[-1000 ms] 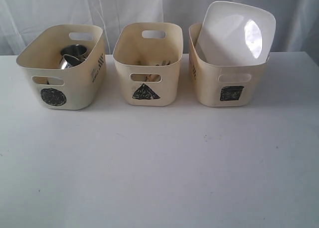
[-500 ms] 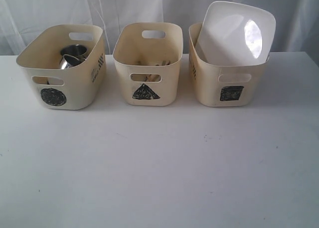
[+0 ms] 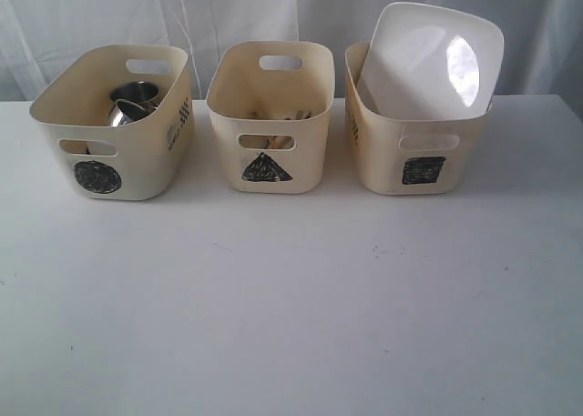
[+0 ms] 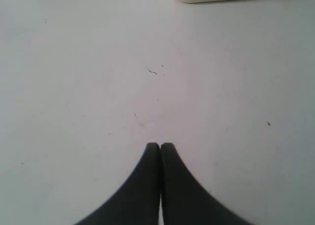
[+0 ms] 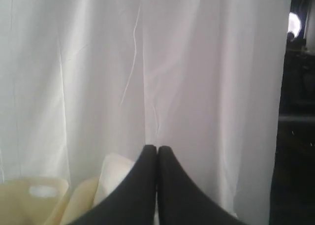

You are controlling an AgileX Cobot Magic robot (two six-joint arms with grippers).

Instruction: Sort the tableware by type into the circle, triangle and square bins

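Sorting looks done: mugs point(image 3: 135, 97) in circle bin point(image 3: 137, 166), chopsticks point(image 3: 290, 117) in triangle bin point(image 3: 310, 157), plate point(image 3: 424, 65) leaning in square bin point(image 3: 383, 166). Best move is to park both arms clear of the bins. Left gripper point(image 4: 160, 146) and right gripper point(image 5: 157, 148) are pinched together, empty. No change from the earlier frames.

left gripper point(image 4: 160, 145), right gripper point(image 5: 157, 147), matte black, tapered

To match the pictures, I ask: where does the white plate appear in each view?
Exterior: plate stands tilted in the square bin, upper right.
Left wrist: not in it.
Right wrist: probably the white shape beside the shut right pincer.
Shared landmark: curtain, in exterior and right wrist views.
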